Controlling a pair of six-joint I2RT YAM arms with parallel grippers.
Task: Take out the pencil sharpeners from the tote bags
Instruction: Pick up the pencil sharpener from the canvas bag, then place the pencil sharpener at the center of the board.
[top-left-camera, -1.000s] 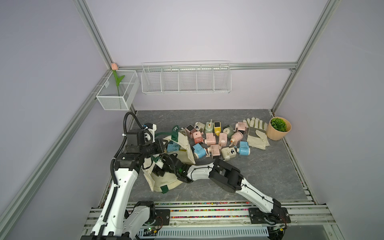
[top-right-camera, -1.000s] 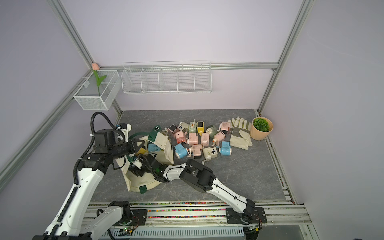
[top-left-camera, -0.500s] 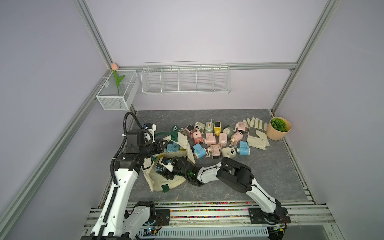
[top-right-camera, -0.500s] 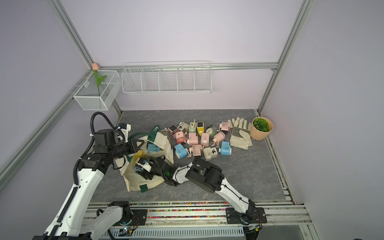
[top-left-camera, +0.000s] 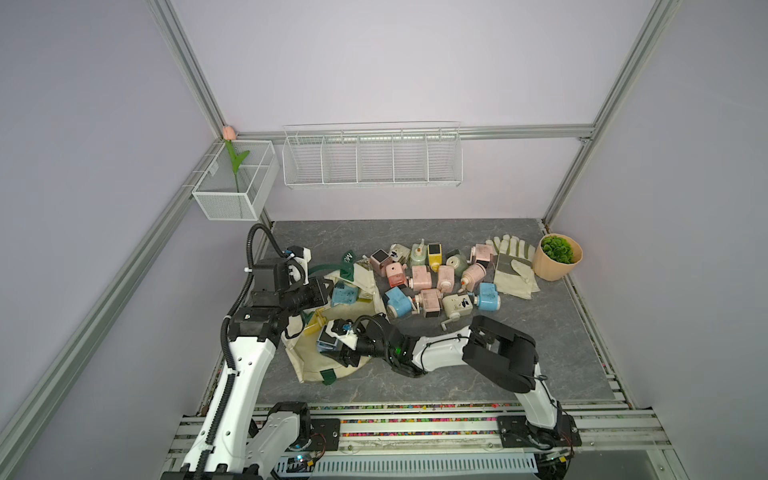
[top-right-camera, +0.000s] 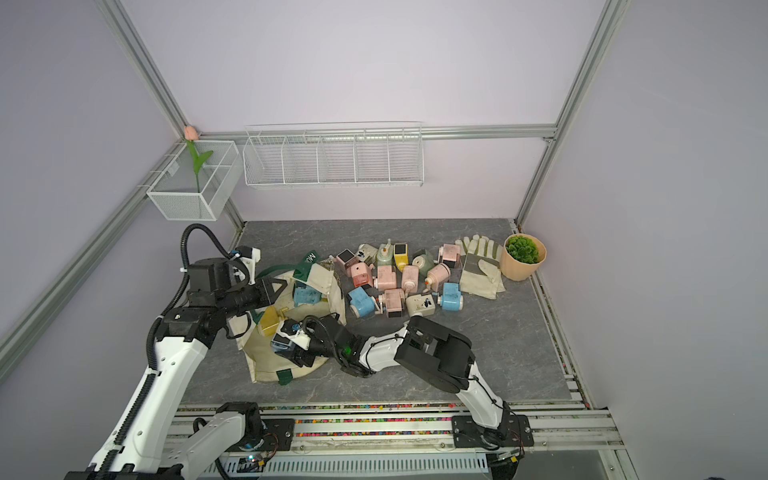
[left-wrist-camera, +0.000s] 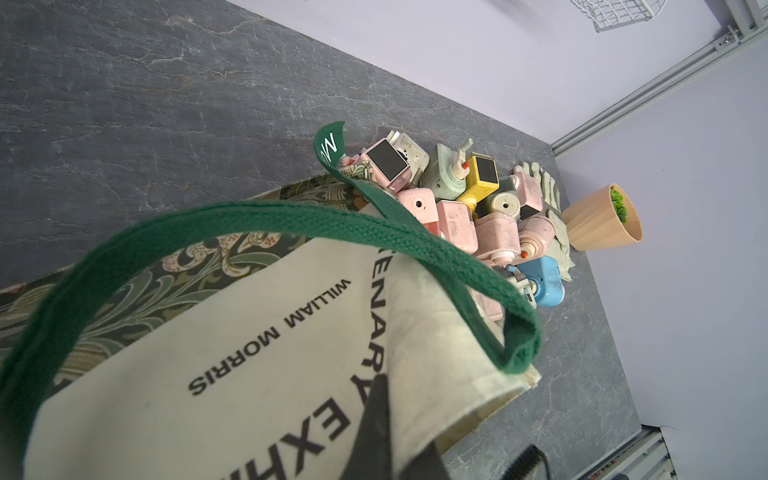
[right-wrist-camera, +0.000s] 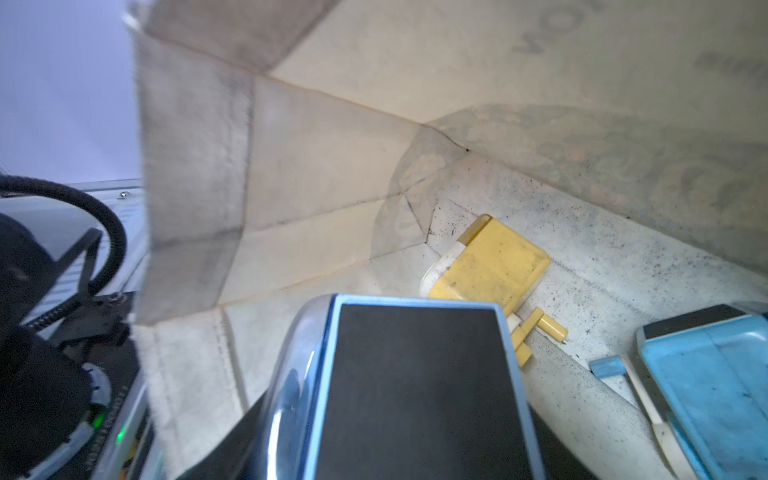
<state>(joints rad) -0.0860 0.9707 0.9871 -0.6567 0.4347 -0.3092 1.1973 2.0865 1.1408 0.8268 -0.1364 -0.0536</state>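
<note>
Two sets of jaws meet at the tote bag (top-left-camera: 308, 362), lower centre in both top views. The right jaws grip a blue sharpener (right-wrist-camera: 415, 395) in its mouth, and the left jaws are pinched tight on its canvas rim. One yellow sharpener (right-wrist-camera: 490, 266) lies inside. Farther back, loose pencil sharpeners (top-left-camera: 432, 278) crowd the counter (top-left-camera: 540, 353).

Your two top views sit high over the near edge of the table (top-left-camera: 540, 340), looking down and toward the back wall (top-left-camera: 374, 62) — both hold nearly the same scene: the tote bag (top-left-camera: 305, 357), the sharpener pile (top-left-camera: 422, 277) beyond it, the plant pot (top-left-camera: 555, 266) farther off. Your left wrist camera rides close over the tote bag's printed outer face, looking across it to that same pile and pot. Your right wrist camera is inside the tote bag's mouth, very near — a dark-windowed sharpener (right-wrist-camera: 415, 382) fills its foreground, with a yellow sharpener (right-wrist-camera: 490, 266) deeper in, which both top views also catch.
</note>
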